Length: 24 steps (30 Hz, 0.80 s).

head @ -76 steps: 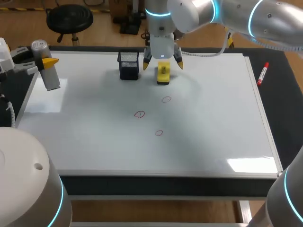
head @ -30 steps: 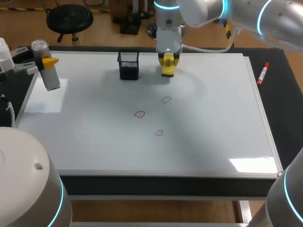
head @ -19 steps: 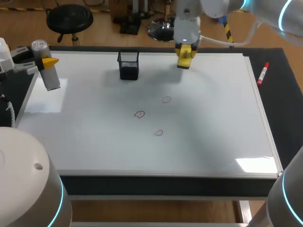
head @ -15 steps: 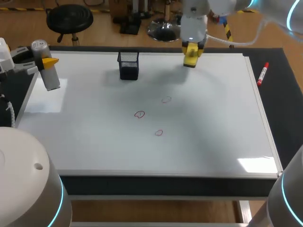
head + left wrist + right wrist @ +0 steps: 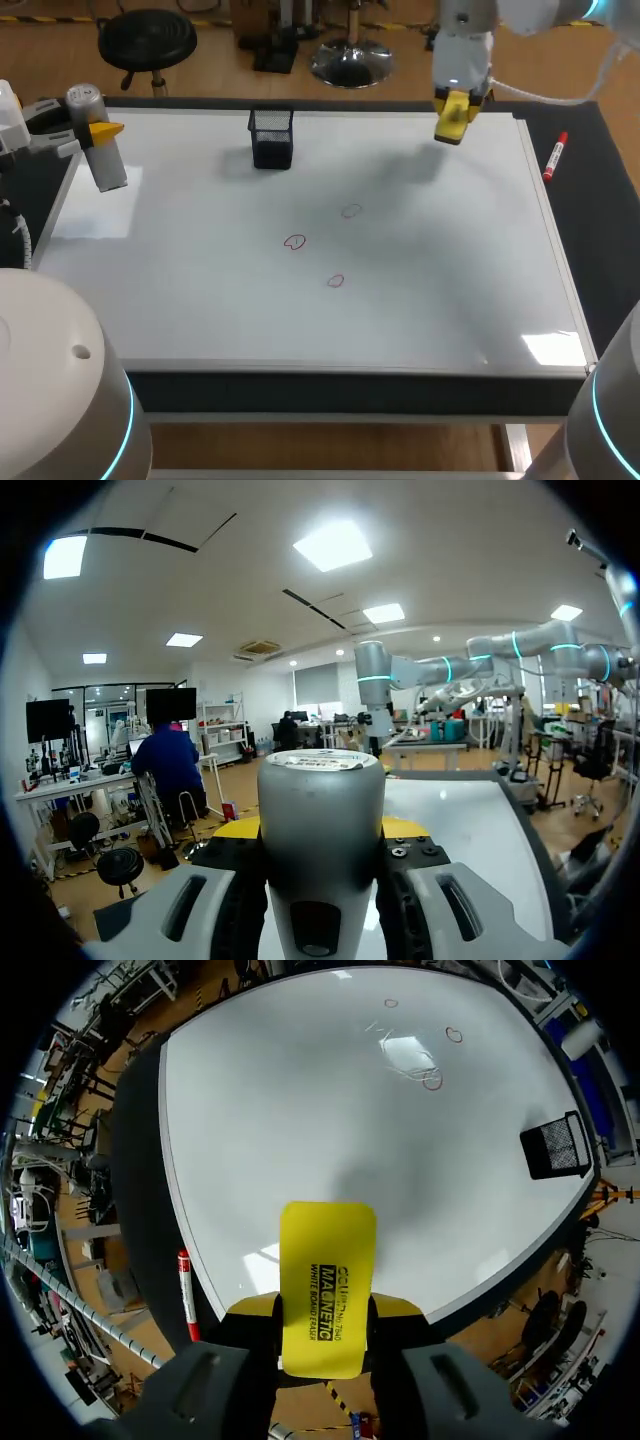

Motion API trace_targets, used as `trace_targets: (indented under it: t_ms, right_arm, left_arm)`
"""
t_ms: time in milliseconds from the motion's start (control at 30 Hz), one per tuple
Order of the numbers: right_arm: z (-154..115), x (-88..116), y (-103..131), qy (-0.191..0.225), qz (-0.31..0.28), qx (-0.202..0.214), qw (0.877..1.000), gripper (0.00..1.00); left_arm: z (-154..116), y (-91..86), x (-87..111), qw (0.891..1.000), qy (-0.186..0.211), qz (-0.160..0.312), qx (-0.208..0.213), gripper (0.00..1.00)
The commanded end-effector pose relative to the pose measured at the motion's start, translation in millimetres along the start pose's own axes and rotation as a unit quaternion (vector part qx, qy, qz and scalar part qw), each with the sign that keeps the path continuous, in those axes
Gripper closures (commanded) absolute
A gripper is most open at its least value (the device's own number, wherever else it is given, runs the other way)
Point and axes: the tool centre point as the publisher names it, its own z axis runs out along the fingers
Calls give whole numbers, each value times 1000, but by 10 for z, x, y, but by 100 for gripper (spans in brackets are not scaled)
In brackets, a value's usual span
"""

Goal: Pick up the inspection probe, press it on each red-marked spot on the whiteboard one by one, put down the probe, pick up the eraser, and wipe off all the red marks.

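My right gripper point(image 5: 453, 112) is shut on the yellow eraser point(image 5: 451, 118) and holds it above the whiteboard's point(image 5: 200, 290) far right part. In the right wrist view the eraser point(image 5: 327, 1285) sits between the two yellow-tipped fingers. Three red marks point(image 5: 351, 211) point(image 5: 294, 242) point(image 5: 335, 281) lie near the board's middle, well away from the eraser. The same marks point(image 5: 432, 1081) show far ahead in the right wrist view. At the board's left edge my left gripper point(image 5: 97, 131) is shut on the grey inspection probe point(image 5: 101, 152). The probe point(image 5: 320, 840) stands upright between that gripper's fingers.
A black mesh holder point(image 5: 272, 138) stands at the board's far edge, left of the middle. A red marker point(image 5: 555, 157) lies on the dark mat to the right of the board, near my right arm.
My right gripper closed on the eraser beside the mesh holder, lifted it and carried it to the right along the far edge. The left arm and the probe kept still.
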Motion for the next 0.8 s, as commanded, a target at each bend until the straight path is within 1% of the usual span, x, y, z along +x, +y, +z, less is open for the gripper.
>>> trace_targets:
  t_ms: [33,200,367,500,633,733,800]
  right_arm:
    - [-25,306,31,-5,2,1,1000,100]
    - [37,494,-45,-2,10,-7,1000,100]
    - [55,612,-16,0,16,-19,1000,100]
    - [106,662,-56,2,17,-23,1000,100]
    - [109,679,0,2,15,-28,1000,100]
    - [125,683,-1,1,12,-31,999,100]
    - [166,686,-46,2,8,-35,999,100]
  left_arm:
    - [-3,-4,-6,1000,1,1,1,100]
    - [-3,-4,-6,1000,1,1,1,100]
    - [-3,-4,-6,1000,1,1,1,100]
    - [-3,-4,-6,1000,1,1,1,100]
    - [-3,-4,-6,1000,1,1,1,100]
    - [-3,-4,-6,1000,1,1,1,100]
    - [-3,-4,-6,1000,1,1,1,100]
